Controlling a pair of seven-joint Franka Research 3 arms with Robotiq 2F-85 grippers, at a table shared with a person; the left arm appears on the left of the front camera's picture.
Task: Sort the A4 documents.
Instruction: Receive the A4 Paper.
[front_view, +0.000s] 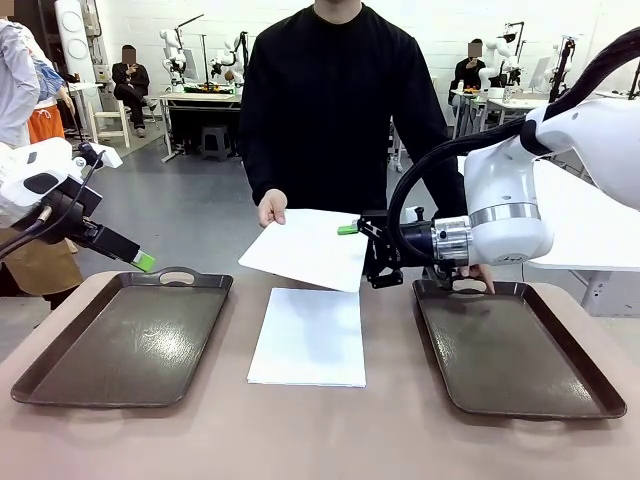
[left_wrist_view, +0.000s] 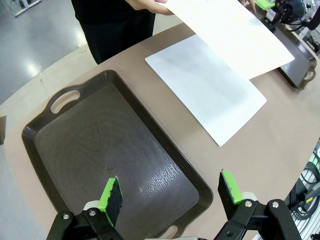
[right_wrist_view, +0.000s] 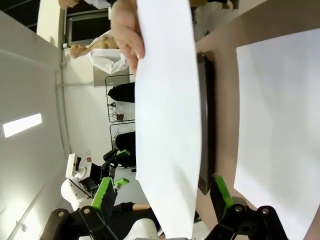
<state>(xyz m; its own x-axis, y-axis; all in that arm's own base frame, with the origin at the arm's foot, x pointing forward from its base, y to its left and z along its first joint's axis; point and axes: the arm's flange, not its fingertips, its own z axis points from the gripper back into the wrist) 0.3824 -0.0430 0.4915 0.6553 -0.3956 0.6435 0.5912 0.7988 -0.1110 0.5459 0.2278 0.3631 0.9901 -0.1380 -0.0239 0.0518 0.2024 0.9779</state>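
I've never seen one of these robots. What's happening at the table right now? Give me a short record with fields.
held sheet: white A4 page, off the table, held out by the person's hand
right gripper: open, the held sheet's edge between its fingers, not clamped
flat sheet: white A4 page lying on the table between the trays
left tray: dark brown, with handles
right tray: dark brown, with handles
left gripper: open, above the left tray

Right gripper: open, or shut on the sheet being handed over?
Open. The right gripper shows its pads wide apart, the handed sheet between them, unpinched.
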